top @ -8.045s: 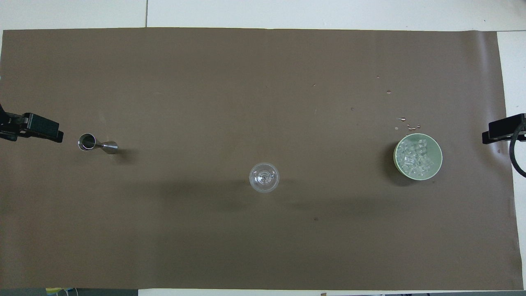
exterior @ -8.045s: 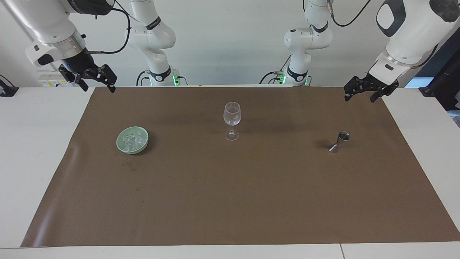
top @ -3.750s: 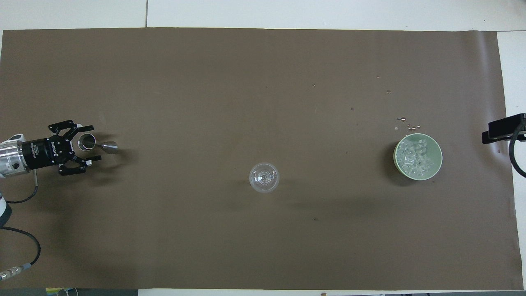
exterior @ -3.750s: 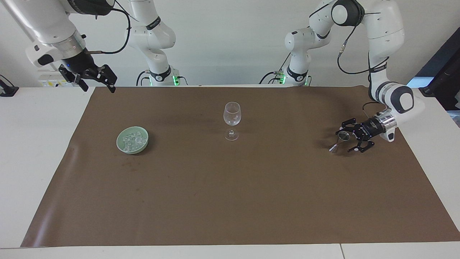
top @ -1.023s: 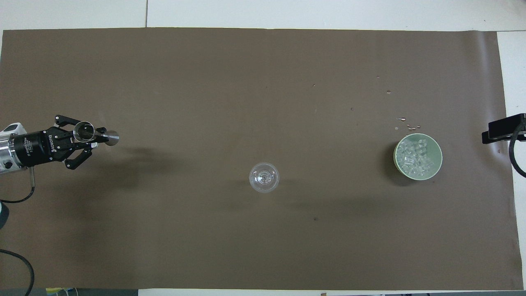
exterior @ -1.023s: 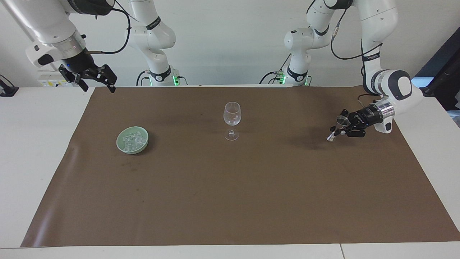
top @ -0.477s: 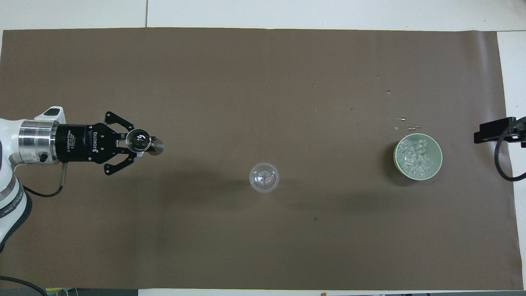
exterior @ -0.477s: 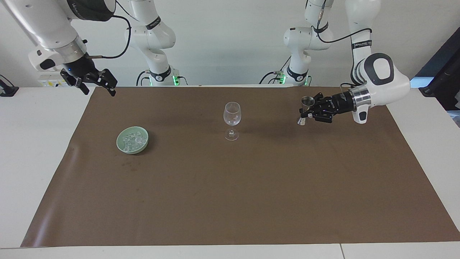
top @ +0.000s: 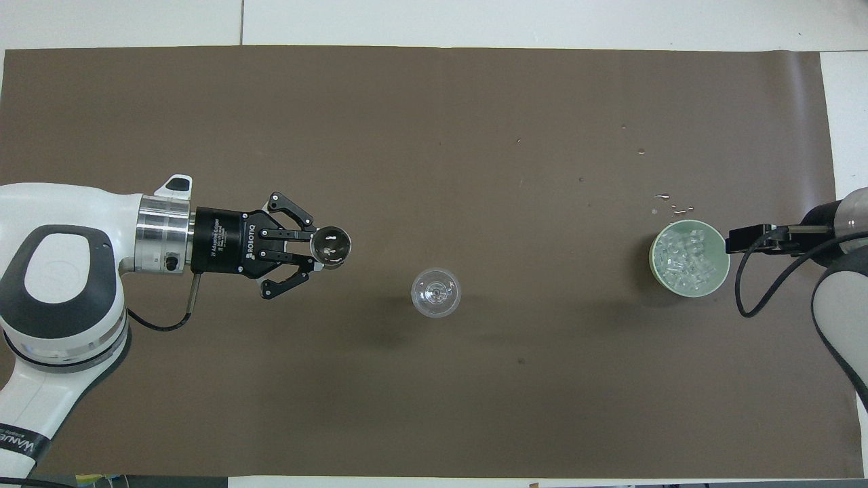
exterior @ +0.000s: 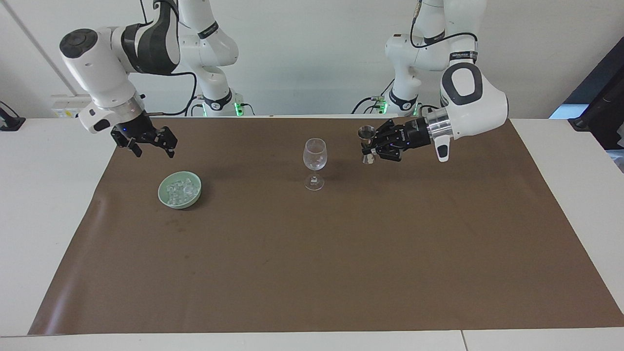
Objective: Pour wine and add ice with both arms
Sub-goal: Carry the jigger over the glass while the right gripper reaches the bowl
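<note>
In the facing view, a metal measuring cup [exterior: 366, 144] is being gripped upright by the left end effector [exterior: 374, 145] above the brown mat [exterior: 312, 273], beside the wine glass [exterior: 315, 163]. The right end effector [exterior: 151, 144] is being held wide near the green bowl [exterior: 180, 189]. In the overhead view, the ice [top: 686, 257] is being kept heaped in that bowl at the right arm's end of the surface [top: 542, 20].

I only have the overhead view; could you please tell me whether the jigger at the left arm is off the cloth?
Observer: Yes. The left gripper holds the jigger upright in the air, about level with the top of the glass.
Operator: Thank you. Is the right gripper down at the ice bowl?
Observer: No. The right gripper hangs well above the cloth beside the bowl, jaws open and empty.
Operator: Does the glass hold any wine?
Observer: From the side, the glass looks empty.
</note>
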Controlling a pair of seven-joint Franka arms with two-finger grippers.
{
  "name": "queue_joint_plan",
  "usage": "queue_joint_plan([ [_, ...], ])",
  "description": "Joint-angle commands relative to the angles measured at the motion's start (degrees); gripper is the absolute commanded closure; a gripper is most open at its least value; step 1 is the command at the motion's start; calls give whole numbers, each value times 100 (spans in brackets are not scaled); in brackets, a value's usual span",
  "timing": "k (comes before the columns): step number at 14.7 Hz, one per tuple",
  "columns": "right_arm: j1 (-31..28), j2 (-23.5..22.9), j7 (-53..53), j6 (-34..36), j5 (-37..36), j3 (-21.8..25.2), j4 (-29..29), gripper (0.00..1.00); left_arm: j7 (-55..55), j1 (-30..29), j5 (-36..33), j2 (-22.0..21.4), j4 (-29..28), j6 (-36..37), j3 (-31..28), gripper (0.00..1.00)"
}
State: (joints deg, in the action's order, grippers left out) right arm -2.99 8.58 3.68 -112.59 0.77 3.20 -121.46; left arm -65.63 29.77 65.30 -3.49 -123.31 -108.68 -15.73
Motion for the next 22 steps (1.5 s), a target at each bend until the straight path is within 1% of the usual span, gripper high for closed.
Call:
queue_joint_plan([
  [1, -166, -198, 379, -648, 81, -30, -518, 12, -607, 231, -438, -179, -70, -433, 147, 100],
  [2, -166, -208, 388, -894, 177, -30, -702, 13, -731, 240, -692, -179, -61, -635, 340, 100],
  [3, -175, -286, 431, -1062, 500, -30, -817, 14, -801, 240, -825, -152, -35, -741, 507, 100],
  [4, -175, -426, 571, -1116, 712, -30, -818, 14, -863, 240, -905, -117, -18, -795, 622, 100],
  [6, -114, -489, 669, -1387, 732, -30, -844, 17, -1047, 249, -1482, -73, 123, -804, 816, 100],
  [7, -105, -481, 669, -1502, 723, -30, -958, 22, -1187, 257, -1720, -73, 149, -813, 886, 100],
  [8, -105, -463, 678, -1694, 732, -30, -1054, 25, -1241, 258, -1853, -73, 176, -839, 939, 100],
  [9, -114, -515, 747, -1766, 723, -30, -1090, 25, -1302, 275, -1950, -56, 202, -874, 1001, 100],
  [10, -105, -690, 818, -1871, 723, -30, -1099, 26, -1468, 284, -2117, -12, 272, -927, 1062, 100],
  [11, -105, -718, 844, -1942, 732, -30, -1099, 27, -1714, 301, -2405, 49, 351, -1040, 1141, 100],
  [12, -131, -718, 914, -1899, 732, -30, -1099, 32, -1968, 336, -2678, 111, 439, -1146, 1194, 100],
  [13, -114, -709, 1063, -1898, 732, -30, -1117, 40, -2154, 415, -2898, 146, 527, -1225, 1230, 100],
  [16, -61, -814, 1082, -2030, 723, -39, -1161, 42, -2515, 644, -3479, 182, 597, -1287, 1230, 100],
  [18, 105, -823, 1038, -2135, 732, -30, -1161, 45, -2769, 775, -3865, 278, 746, -1287, 1230, 100],
  [22, 80, -780, 1117, -2180, 732, -30, -1301, 46, -3315, 1004, -4893, 305, 870, -1270, 1230, 100],
])
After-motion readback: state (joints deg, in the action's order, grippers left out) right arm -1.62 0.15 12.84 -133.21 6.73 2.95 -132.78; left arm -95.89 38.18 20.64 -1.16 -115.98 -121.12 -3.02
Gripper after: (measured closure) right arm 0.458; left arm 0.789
